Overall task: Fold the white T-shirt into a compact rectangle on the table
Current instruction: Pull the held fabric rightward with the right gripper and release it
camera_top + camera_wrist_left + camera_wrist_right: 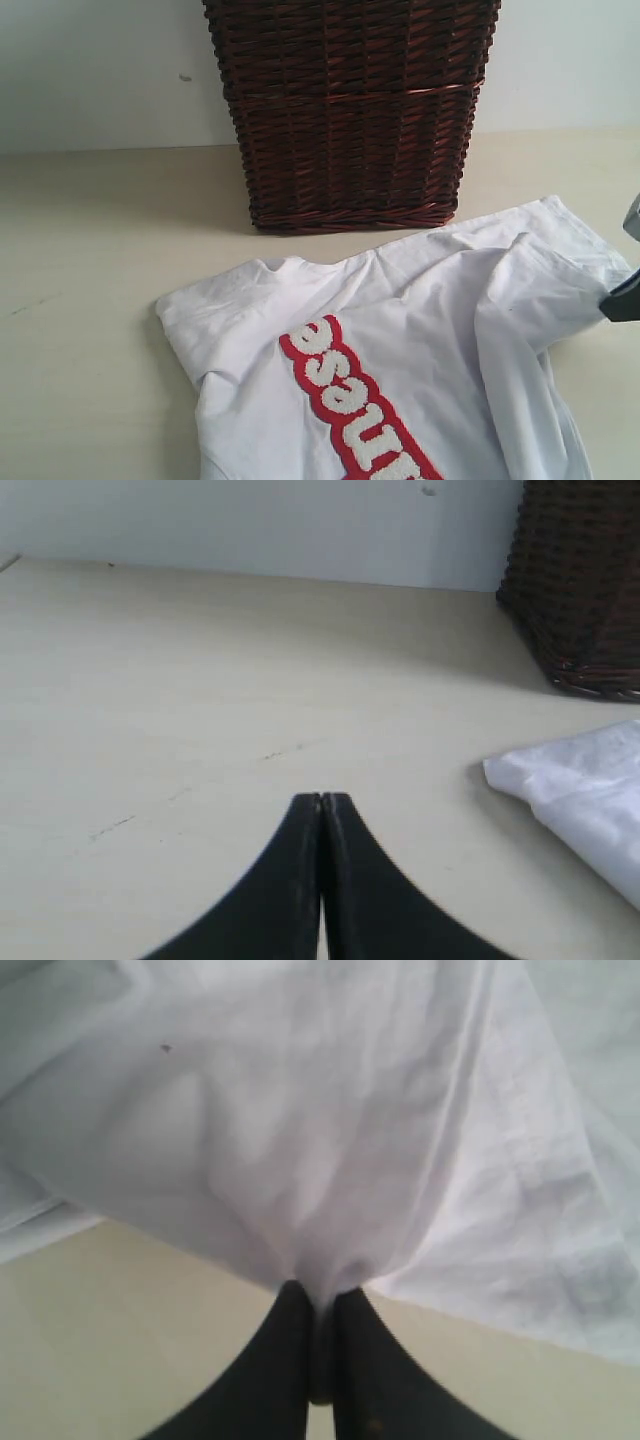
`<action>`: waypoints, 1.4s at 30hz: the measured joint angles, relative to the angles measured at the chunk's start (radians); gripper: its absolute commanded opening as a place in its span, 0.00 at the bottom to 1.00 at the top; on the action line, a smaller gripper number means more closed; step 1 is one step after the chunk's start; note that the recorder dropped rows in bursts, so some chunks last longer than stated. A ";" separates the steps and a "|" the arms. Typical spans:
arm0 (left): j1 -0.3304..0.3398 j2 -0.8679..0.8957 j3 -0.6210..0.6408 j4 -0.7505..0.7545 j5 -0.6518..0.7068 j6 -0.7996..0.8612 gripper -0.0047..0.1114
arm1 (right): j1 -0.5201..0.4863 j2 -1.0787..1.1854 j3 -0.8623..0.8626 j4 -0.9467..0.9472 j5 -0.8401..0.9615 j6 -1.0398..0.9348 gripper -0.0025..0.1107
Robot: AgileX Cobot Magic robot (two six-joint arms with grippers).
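Observation:
The white T-shirt [420, 330] lies rumpled on the pale table [90, 300], its red band of puffy white letters [350, 395] running toward the front edge. At the far right edge my right gripper [622, 298] is shut on the shirt's right side; the right wrist view shows white cloth [330, 1160] bunched and pinched between the black fingers [285, 1340], lifted off the table. My left gripper [321, 800] is shut with nothing in it, hovering over bare table left of the shirt's sleeve [580, 790]. It is out of the exterior view.
A tall dark brown wicker basket [350, 110] stands at the back, just behind the shirt, and shows in the left wrist view too as the basket [580, 580]. A pale wall rises behind it.

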 measured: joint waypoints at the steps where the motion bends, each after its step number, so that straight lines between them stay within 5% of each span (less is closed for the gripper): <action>1: 0.000 0.000 0.000 0.000 0.000 0.000 0.04 | 0.000 -0.026 0.000 -0.043 0.019 0.034 0.02; 10: 0.000 0.000 0.000 0.000 0.000 0.000 0.04 | -0.073 -0.318 0.004 -0.686 0.421 0.297 0.02; 21: 0.000 0.000 0.000 0.000 0.000 0.000 0.04 | -0.218 -0.534 0.229 -1.256 0.440 0.316 0.03; 31: 0.000 0.000 0.000 0.000 0.000 0.000 0.04 | -0.221 -0.582 0.356 -1.271 0.251 0.336 0.52; 38: 0.000 0.000 0.000 0.000 0.000 0.000 0.04 | -0.221 -0.685 0.358 -1.123 -0.066 0.329 0.54; 42: 0.000 0.000 0.000 0.000 0.000 0.000 0.04 | -0.221 -0.752 0.358 -0.677 -0.198 0.038 0.52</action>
